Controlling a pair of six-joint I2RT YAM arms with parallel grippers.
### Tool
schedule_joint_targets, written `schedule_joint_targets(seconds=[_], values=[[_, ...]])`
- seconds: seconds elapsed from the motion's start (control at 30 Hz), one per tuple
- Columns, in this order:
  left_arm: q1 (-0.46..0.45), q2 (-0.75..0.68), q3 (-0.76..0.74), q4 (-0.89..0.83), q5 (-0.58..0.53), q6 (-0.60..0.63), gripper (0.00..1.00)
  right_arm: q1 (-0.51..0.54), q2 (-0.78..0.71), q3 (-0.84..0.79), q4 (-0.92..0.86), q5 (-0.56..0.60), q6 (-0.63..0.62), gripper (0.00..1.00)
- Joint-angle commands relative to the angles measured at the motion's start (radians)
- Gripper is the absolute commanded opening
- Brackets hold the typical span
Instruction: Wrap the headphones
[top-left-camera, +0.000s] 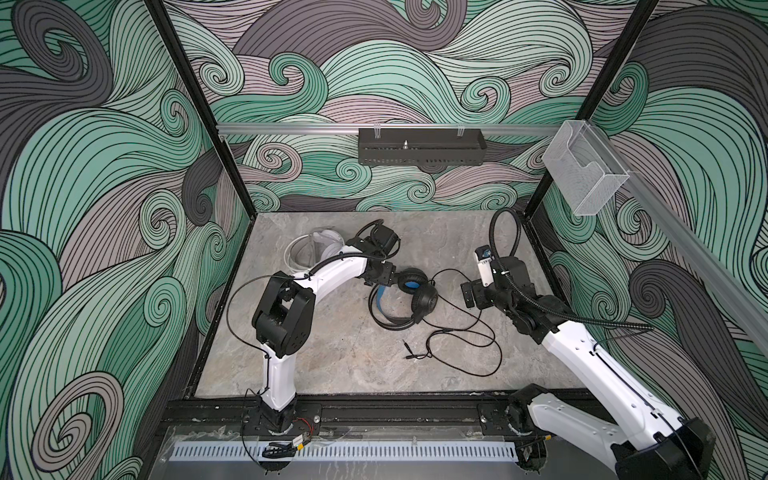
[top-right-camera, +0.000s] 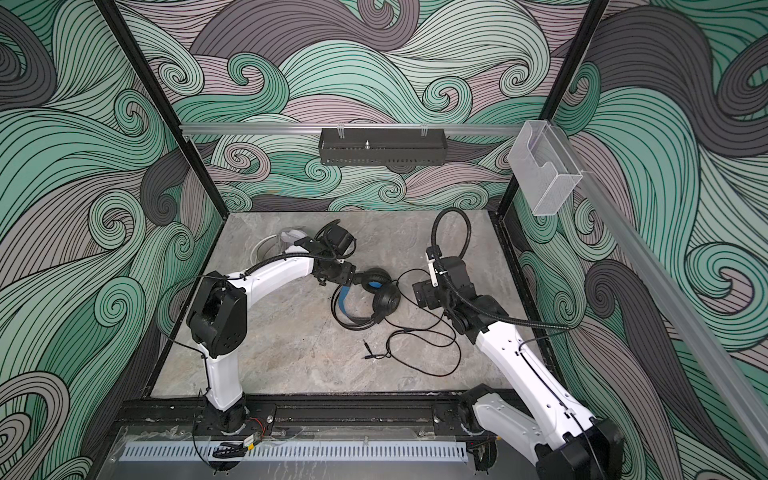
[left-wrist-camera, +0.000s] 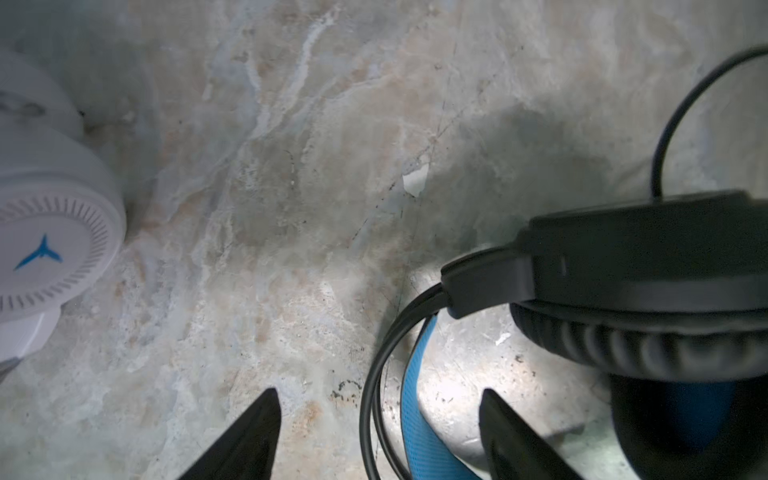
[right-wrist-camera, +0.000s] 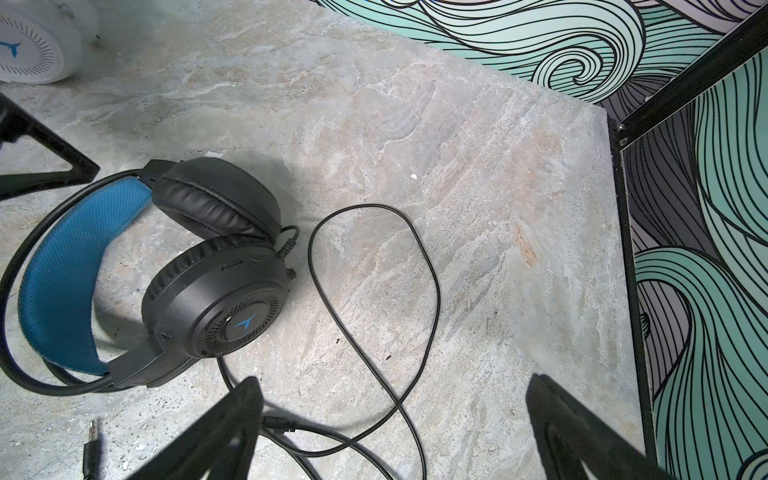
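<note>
Winding the cord round the black headphones wants a pinch first: left gripper straddles the headband, jaws parted, right gripper gapes empty

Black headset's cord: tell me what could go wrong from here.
1. The black cord sprawls in crossing loops; pulling one strand could tighten a knot.
2. The open left hand straddles the black headset's headband; closing there may drag the headset, not the cord.
3. The white headset lies partly under the left arm and might get knocked.
</note>
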Motion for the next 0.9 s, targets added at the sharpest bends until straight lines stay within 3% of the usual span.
schedule_joint_targets(seconds=[0.0,0.13,0.2,0.63,0.8,0.87], values=[[-0.045,-0.094,-0.109,-0.116,-0.006,-0.257,0.83,0.003,0.001,0.026,0.006,-0.005,0.015,1.0],[-0.091,-0.173,-0.28,-0.038,0.063,-0.431,0.83,0.003,0.002,0.026,0.007,-0.004,0.011,0.99],[-0.109,-0.189,-0.327,-0.004,0.061,-0.469,0.89,0.004,0.002,0.023,0.008,-0.007,0.012,0.99],[-0.094,-0.092,-0.32,0.102,0.118,-0.537,0.92,0.006,-0.024,0.015,-0.003,-0.004,0.011,1.0],[-0.089,0.002,-0.267,0.092,0.132,-0.555,0.82,0.006,-0.022,0.013,0.003,-0.009,0.014,1.0],[-0.093,0.019,-0.273,0.095,0.131,-0.567,0.64,0.007,-0.025,0.012,0.003,-0.005,0.011,1.0]])
